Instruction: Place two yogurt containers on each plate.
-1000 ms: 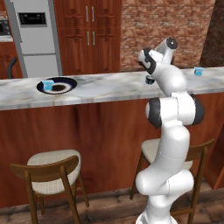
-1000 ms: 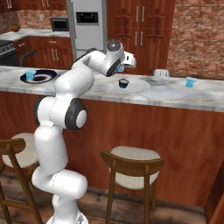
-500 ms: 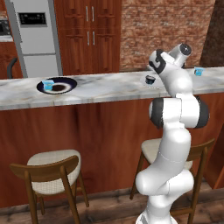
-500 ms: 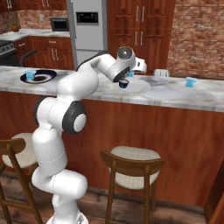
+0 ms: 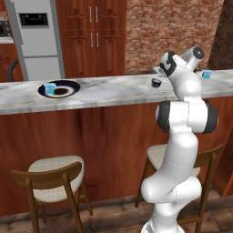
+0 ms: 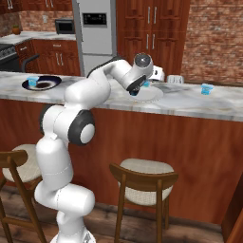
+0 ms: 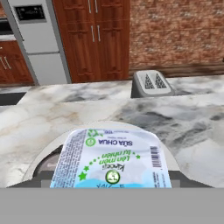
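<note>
Gripper [image 6: 134, 91] is clamped on a yogurt container [image 7: 111, 159], hanging right over the pale plate [image 6: 152, 95] on the marble counter [image 6: 209, 105]. My worry: if it lets go while off-centre, the cup could catch the rim and tip onto the counter. Left of the pale plate sits the dark plate [image 5: 68, 86] with one cup [image 5: 50, 88] on it; right of it, another cup [image 6: 205, 88]. Just behind it is a toaster [image 7: 151, 83]; further back, wooden cabinets, fridge, brick wall.

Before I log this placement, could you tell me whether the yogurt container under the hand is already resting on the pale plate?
Cannot tell. The hand view shows the yogurt container over the pale plate, its base hidden; in the right base view only a bit of the container shows below the hand.
</note>
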Tool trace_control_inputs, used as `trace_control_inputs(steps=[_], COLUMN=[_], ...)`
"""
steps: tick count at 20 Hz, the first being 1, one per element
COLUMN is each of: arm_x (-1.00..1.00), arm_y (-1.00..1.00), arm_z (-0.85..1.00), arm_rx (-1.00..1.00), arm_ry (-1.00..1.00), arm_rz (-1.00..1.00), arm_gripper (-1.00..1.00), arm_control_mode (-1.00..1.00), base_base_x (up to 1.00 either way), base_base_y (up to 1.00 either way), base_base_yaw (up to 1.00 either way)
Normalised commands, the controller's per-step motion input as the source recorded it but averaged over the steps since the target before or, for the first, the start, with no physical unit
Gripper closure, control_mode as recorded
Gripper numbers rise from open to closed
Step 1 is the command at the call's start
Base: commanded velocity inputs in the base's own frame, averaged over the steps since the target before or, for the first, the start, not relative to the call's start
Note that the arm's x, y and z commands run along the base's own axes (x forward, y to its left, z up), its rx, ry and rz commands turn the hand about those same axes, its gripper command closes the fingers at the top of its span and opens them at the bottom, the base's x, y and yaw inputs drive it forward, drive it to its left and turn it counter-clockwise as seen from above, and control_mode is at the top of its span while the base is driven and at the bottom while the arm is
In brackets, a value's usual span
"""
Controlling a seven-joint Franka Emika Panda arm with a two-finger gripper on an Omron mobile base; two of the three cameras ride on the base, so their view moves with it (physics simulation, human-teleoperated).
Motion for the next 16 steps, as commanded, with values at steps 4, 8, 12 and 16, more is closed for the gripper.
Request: trace_control_inputs(steps=[4, 8, 12, 16], arm_x=[-0.19, -0.11, -0.02, 0.0], arm_y=[-0.12, -0.06, -0.03, 0.0], arm_z=[-0.37, -0.41, -0.31, -0.1], arm_rx=[0.0, 0.0, 0.0, 0.0], arm_ry=[-0.02, -0.05, -0.04, -0.03], arm_rz=[0.0, 0.0, 0.0, 0.0], arm_gripper=[1.0, 1.0, 1.0, 1.0], arm_control_mode=[-1.0, -1.0, -1.0, -1.0], base_base_x=[0.0, 0.0, 0.0, 0.0], base_base_y=[0.0, 0.0, 0.0, 0.0], base_base_yaw=[0.0, 0.0, 0.0, 0.0])
